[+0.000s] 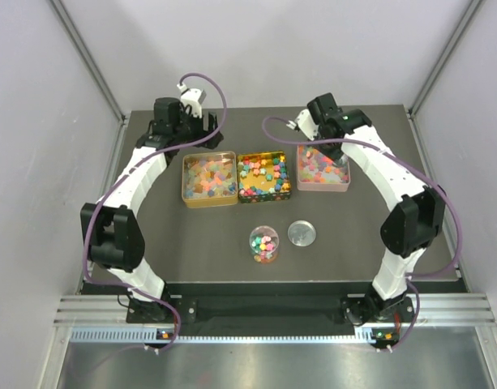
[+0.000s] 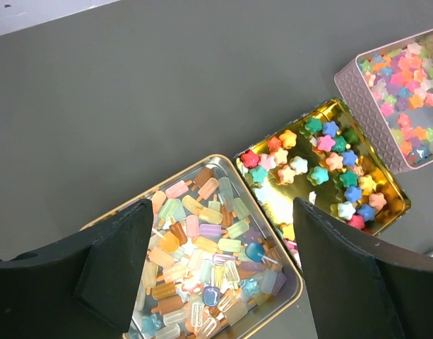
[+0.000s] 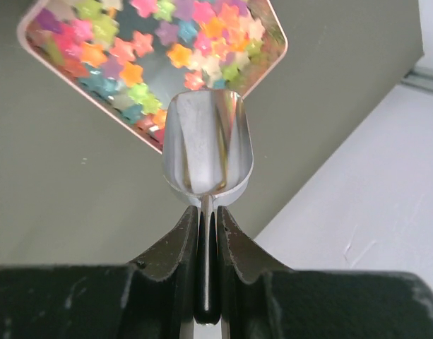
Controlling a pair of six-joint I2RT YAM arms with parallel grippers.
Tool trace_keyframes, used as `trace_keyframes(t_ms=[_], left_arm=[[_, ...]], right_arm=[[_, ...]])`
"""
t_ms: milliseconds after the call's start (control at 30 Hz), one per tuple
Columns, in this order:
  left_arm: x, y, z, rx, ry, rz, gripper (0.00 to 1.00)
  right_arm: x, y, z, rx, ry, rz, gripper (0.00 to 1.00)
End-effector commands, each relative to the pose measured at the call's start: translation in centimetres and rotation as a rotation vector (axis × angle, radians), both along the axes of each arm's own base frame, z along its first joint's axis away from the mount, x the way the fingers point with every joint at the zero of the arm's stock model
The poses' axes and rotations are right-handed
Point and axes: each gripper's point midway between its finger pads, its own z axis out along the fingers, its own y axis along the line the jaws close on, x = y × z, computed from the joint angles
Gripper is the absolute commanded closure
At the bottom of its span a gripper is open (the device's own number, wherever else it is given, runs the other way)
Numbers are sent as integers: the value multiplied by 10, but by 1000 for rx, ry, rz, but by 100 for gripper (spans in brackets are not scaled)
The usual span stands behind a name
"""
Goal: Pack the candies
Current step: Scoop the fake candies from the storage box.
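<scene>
the right fingers (image 3: 175, 244) are clenched on the thin handle of a metal scoop (image 3: 208, 145). its bowl looks empty and hangs over the near corner of the pink tin (image 2: 375, 123), where star-shaped candies (image 3: 131, 49) lie in a loose layer. the left fingers (image 2: 117, 275) are released wide and hold nothing; they hover above the left tin (image 1: 209, 203) of popsicle-shaped pieces, beside the gold tin (image 1: 264, 198) in the middle. more candies are already in the small clear jar (image 1: 264, 243), which stands on the counter (image 1: 207, 243) in front of the tins, with the round silver lid (image 1: 302, 233) lying just beside it. i judge that the step in hand is to take a scoop of candies from the pink tin for the jar. to do it well, the lip of the scoop should go down tilted where the pieces lie thick, not on the bare patch of floor. then it should slide toward a wall, so that the pieces heap into the bowl and do not run away in front of it. the tin looks light and may slide, so the push should be gentle. the bowl should come level before it rises, and the load should be modest, because the jar's mouth is narrow.
</scene>
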Motion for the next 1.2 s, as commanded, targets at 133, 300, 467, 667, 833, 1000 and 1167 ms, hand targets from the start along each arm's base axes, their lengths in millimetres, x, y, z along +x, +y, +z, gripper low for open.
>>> trace_keyframes(t_ms=[133, 300, 467, 667, 833, 1000, 1167], left_arm=[[-3, 1, 8, -13, -71, -35, 16], [-6, 4, 5, -9, -68, -27, 16], [-5, 9, 0, -10, -50, -18, 16], [-1, 11, -1, -13, -47, -19, 16], [2, 10, 0, -41, -32, 0, 16], [3, 10, -5, -47, -13, 6, 16], [4, 10, -4, -47, -14, 9, 16]], right_arm=[[40, -38, -21, -84, 0, -115, 100], [56, -43, -39, -123, 21, -115, 100], [71, -40, -42, -148, 6, -109, 100], [78, -30, -50, -156, 12, -66, 100], [75, -18, -64, -140, 64, 7, 100], [73, 3, -73, -142, 94, 86, 100], [67, 32, -78, -143, 117, 181, 100]])
